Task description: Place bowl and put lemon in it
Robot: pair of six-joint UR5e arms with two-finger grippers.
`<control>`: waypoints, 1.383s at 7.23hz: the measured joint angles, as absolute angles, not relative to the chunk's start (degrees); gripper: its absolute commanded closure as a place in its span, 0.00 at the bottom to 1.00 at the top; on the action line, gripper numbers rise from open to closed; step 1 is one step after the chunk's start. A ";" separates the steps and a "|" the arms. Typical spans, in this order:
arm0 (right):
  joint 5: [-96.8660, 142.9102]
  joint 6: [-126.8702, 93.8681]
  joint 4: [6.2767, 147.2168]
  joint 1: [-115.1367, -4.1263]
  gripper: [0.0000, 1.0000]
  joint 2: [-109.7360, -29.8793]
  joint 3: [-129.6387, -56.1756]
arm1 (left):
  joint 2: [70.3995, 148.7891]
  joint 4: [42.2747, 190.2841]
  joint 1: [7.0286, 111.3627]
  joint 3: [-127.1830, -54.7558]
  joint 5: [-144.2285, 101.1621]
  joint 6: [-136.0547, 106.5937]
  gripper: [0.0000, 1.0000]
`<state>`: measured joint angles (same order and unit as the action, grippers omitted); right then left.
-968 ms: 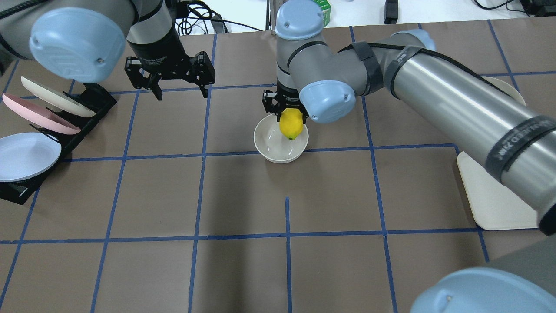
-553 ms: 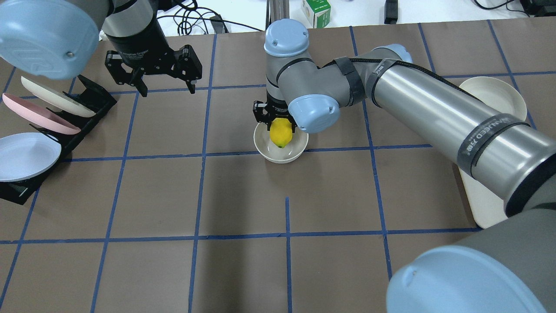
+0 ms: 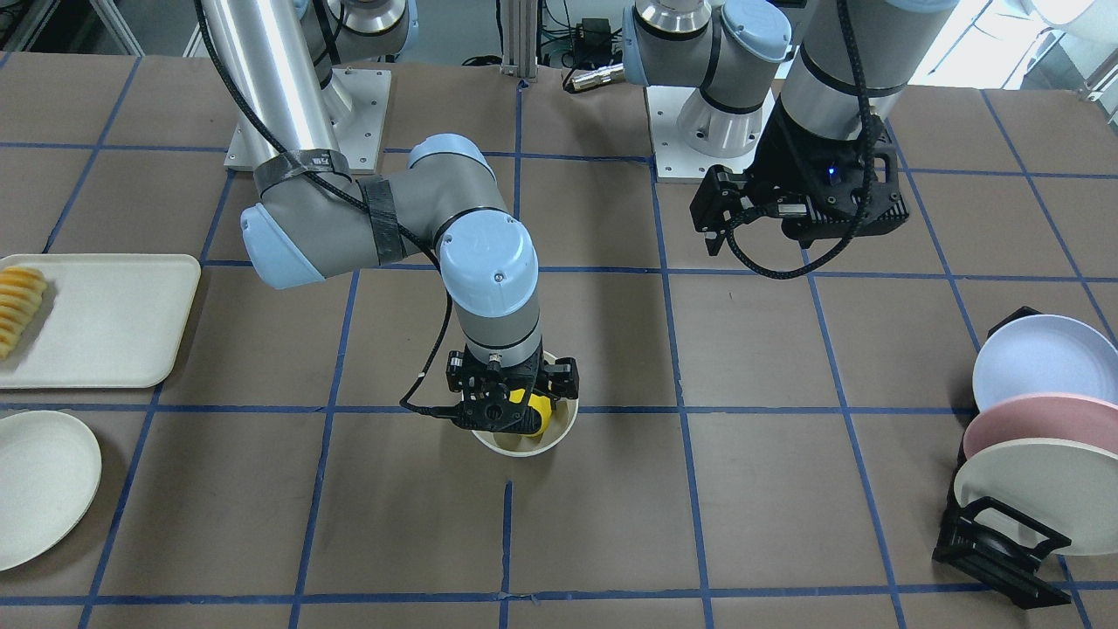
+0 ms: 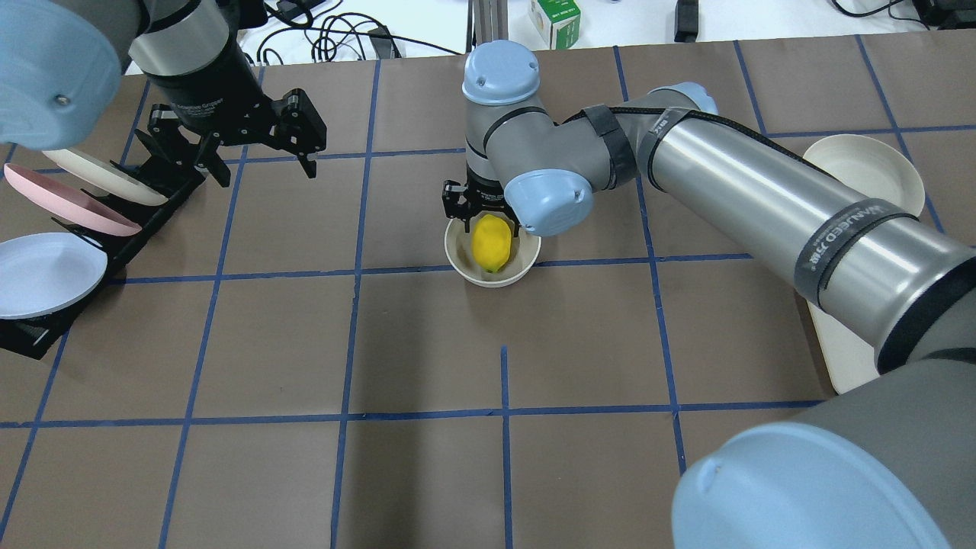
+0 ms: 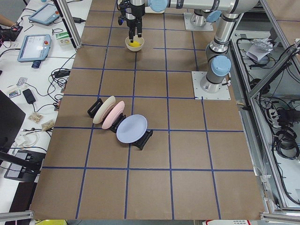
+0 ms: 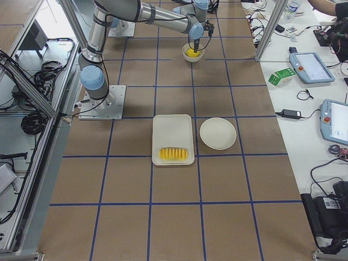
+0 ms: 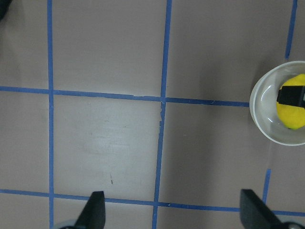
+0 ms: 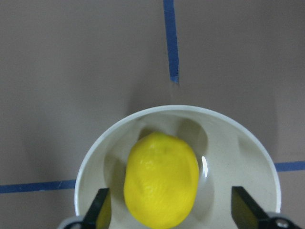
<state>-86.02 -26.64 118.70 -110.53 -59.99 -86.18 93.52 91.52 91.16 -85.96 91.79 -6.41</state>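
The cream-white bowl (image 4: 461, 263) stands upright near the table's middle. The yellow lemon (image 4: 490, 242) lies inside it. My right gripper (image 4: 486, 219) hangs straight over the bowl, open. In the right wrist view its fingers (image 8: 101, 212) stand wide on either side of the lemon (image 8: 162, 186) without touching it, inside the bowl's rim (image 8: 228, 143). My left gripper (image 4: 267, 174) is open and empty, raised above the table near the plate rack. Its wrist view shows the bowl (image 7: 259, 119) and lemon (image 7: 293, 117) far to one side.
A black rack (image 4: 114, 229) with three upright plates stands at the robot's left. A cream tray (image 3: 105, 319) with a ridged, golden bread roll and a flat cream plate (image 3: 39, 485) lie at its right. Blue tape lines grid the brown table.
My right gripper came down with the lemon into the bowl and opened, leaving the lemon lying there. My left arm moved left toward the plate rack.
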 measured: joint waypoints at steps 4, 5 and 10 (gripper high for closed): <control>-87.31 -20.12 107.88 -104.33 0.00 -71.14 -85.23 | 93.60 91.36 91.25 -85.84 91.76 -6.44 0.00; -87.35 -18.85 104.19 -101.17 0.00 -73.86 -85.17 | 93.46 91.35 91.28 -85.72 91.79 -6.45 0.00; -87.65 -9.31 92.28 -91.07 0.00 -84.53 -87.03 | 93.52 90.96 91.02 -85.82 91.95 -6.42 0.00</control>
